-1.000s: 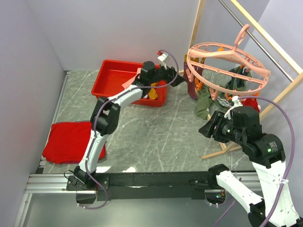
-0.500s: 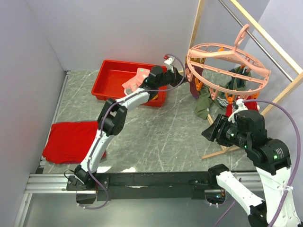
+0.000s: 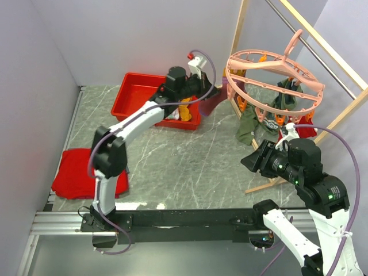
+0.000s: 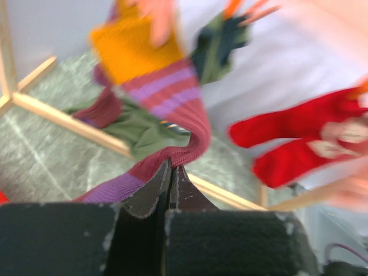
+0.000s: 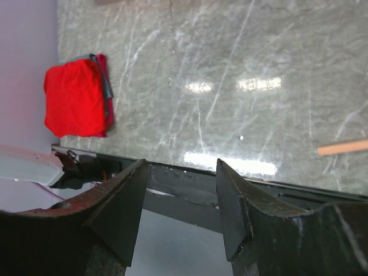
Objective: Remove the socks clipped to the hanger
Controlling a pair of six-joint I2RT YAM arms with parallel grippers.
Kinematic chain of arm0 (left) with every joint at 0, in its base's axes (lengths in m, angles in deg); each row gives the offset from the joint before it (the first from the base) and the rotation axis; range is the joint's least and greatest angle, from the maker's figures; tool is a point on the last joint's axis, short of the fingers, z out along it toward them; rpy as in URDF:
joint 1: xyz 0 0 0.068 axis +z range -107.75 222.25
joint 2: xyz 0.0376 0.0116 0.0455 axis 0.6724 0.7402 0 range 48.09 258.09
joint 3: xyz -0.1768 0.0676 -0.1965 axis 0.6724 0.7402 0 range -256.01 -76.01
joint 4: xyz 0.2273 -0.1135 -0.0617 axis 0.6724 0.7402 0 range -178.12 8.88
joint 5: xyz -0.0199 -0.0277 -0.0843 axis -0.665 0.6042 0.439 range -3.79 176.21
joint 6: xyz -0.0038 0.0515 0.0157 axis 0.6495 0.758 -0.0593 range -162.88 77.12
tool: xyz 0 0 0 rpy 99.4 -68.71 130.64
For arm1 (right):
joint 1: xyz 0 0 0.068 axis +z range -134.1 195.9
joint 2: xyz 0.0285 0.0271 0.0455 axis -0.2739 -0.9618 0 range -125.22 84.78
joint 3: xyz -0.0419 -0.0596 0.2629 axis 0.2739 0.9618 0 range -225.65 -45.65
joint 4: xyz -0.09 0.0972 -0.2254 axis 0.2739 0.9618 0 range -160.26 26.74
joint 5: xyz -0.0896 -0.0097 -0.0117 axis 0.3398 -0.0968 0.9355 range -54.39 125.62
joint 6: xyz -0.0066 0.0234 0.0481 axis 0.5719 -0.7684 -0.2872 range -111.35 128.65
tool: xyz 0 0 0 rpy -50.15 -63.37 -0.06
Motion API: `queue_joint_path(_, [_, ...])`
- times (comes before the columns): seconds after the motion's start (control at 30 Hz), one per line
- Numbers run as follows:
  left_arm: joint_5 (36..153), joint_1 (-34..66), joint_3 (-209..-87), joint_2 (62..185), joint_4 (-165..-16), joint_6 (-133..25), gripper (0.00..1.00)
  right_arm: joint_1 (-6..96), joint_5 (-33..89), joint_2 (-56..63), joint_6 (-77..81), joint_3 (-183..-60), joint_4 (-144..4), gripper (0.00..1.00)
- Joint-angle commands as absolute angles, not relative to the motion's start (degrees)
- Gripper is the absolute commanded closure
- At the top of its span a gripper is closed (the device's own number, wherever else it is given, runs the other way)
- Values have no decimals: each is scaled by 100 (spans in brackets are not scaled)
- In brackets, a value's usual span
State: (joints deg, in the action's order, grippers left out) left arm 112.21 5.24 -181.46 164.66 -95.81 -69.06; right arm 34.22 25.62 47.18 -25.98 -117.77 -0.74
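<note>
The round pink hanger hangs from the rail at the back right. Clipped under it are an olive green sock, red socks and a maroon sock with purple stripes. My left gripper is at the ring's left side, shut on the maroon sock, which stretches from the jaws up toward a mustard patch. Red socks hang blurred to its right. A mustard sock lies in the red tray. My right gripper hovers open and empty over the table.
The wooden-framed rail stands at the right, with its base bar on the table under the socks. A flat red cloth lies at the near left. A short wooden strip lies on the grey marble tabletop.
My left gripper has shut on the maroon sock beside the ring, and that arm's elbow has swung up and left. The hanger has tilted slightly. My right arm has shifted only a little.
</note>
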Motion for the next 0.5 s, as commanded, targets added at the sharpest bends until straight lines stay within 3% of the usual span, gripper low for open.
queue_joint_path(0.0, [11583, 359, -17972, 15534, -9086, -6960, 99, 3400, 2410, 4831, -2615, -11649, -767, 41])
queue_joint_path(0.47, [10960, -433, -16777, 13538, -8154, -6907, 99, 3400, 1997, 4717, -2668, -11614, -1304, 41])
